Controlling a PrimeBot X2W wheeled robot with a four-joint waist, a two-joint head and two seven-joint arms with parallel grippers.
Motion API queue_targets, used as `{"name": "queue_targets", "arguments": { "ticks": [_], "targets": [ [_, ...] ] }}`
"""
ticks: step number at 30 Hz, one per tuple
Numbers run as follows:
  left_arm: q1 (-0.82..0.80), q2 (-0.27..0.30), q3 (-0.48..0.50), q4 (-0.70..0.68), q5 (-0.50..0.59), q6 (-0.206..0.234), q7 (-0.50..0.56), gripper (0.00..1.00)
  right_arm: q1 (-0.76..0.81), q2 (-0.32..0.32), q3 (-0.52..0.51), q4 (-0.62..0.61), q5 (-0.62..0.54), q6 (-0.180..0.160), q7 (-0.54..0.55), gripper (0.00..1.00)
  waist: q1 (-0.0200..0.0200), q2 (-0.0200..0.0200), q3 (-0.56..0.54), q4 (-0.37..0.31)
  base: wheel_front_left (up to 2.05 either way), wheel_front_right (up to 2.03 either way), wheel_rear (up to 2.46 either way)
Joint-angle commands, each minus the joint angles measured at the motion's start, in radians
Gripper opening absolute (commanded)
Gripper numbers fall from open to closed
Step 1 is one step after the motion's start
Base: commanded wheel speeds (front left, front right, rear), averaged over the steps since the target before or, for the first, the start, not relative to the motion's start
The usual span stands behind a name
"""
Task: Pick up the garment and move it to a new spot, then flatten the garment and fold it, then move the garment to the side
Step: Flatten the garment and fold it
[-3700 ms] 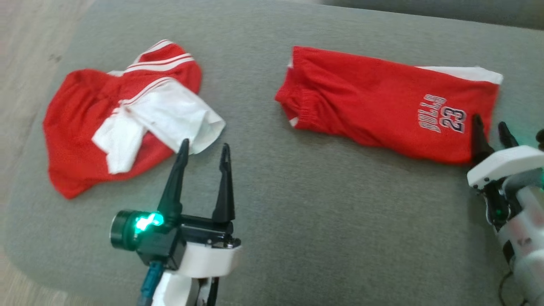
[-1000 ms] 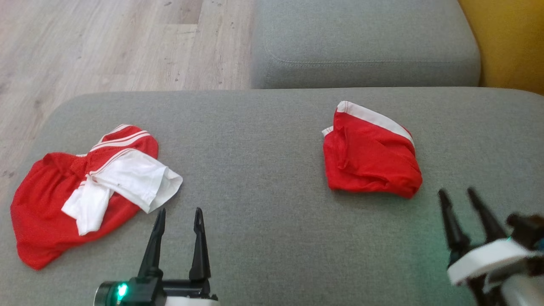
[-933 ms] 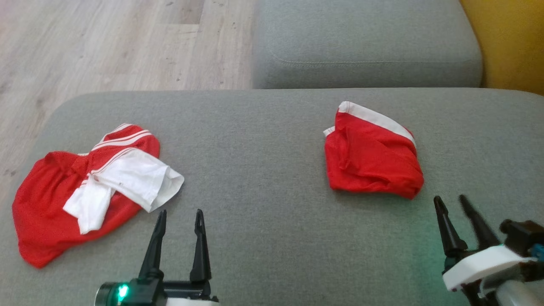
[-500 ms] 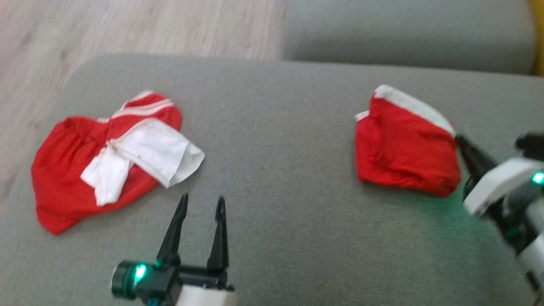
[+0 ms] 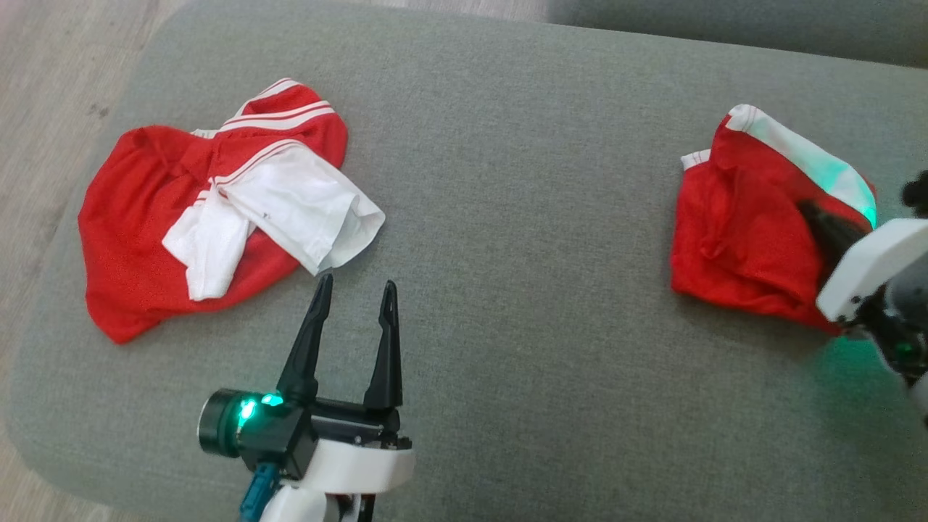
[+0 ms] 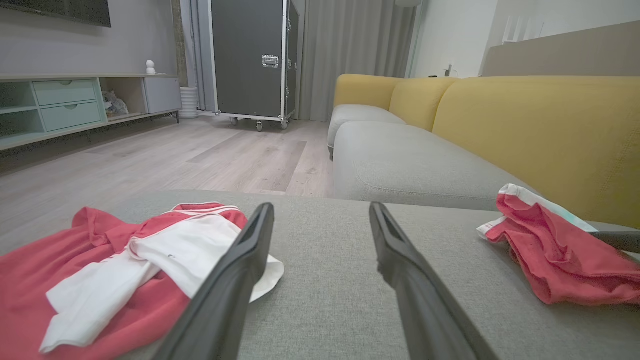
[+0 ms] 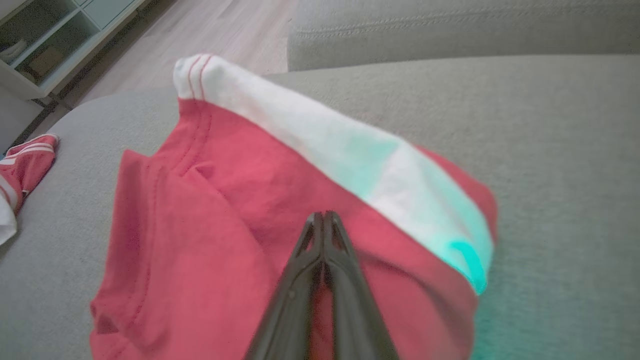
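Red folded garment (image 5: 739, 239) is laid at right end of cushion (image 5: 522, 217); soft, light, easily unfolded, best pinched through stacked layers. Right gripper (image 7: 324, 216) is pressed shut on top fabric, grip unconfirmed. Left gripper (image 5: 357, 283) is held apart.

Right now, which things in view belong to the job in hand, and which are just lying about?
In the job:
folded red garment
right tool, shut on that garment
grey sofa cushion under it

Lying about:
crumpled red-and-white garment
left tool, open, holding nothing
yellow sofa back
black flight case
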Motion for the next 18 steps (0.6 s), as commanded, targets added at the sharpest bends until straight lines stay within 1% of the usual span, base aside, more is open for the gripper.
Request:
{"name": "queue_targets", "arguments": {
  "ticks": [1,4,6,10,13,16,18],
  "targets": [
    [-0.031,0.0,0.024,-0.026,-0.005,0.006,-0.005,1.0,-0.008,-0.029,0.019,-0.033,0.028,-0.001,0.007,0.0,-0.0002,0.0,0.004,0.004,0.0,0.0,0.0],
    [-0.031,0.0,0.031,-0.023,-0.003,0.01,-0.005,1.0,0.01,-0.03,0.073,-0.085,0.1,-0.001,0.047,0.0,-0.0002,0.0,-0.007,-0.005,0.0,0.0,0.0],
    [-0.028,0.0,0.033,-0.022,-0.003,0.01,-0.005,1.0,0.023,-0.041,0.113,-0.124,0.126,-0.001,0.054,0.0,-0.0002,0.0,-0.019,-0.011,0.0,0.0,0.0],
    [-0.018,0.0,0.032,-0.022,0.001,0.011,-0.005,1.0,0.044,-0.05,0.18,-0.189,0.152,-0.001,0.02,0.0,-0.0002,0.0,-0.046,-0.023,0.0,0.0,0.0],
    [-0.014,0.0,0.031,-0.022,0.002,0.012,-0.005,1.0,0.062,-0.055,0.232,-0.225,0.178,-0.001,0.021,0.0,-0.0002,0.0,-0.059,-0.028,0.0,0.0,0.0],
    [-0.01,0.0,0.032,-0.02,0.003,0.012,-0.005,1.0,0.074,-0.06,0.283,-0.242,0.198,-0.001,0.025,0.0,-0.0002,0.0,-0.071,-0.03,0.0,0.0,0.0],
    [-0.007,0.0,0.035,-0.016,0.003,0.012,-0.005,1.0,0.078,-0.054,0.321,-0.233,0.201,-0.001,-0.003,0.0,-0.0002,0.0,-0.082,-0.031,0.0,0.0,0.0]
  ]
}}
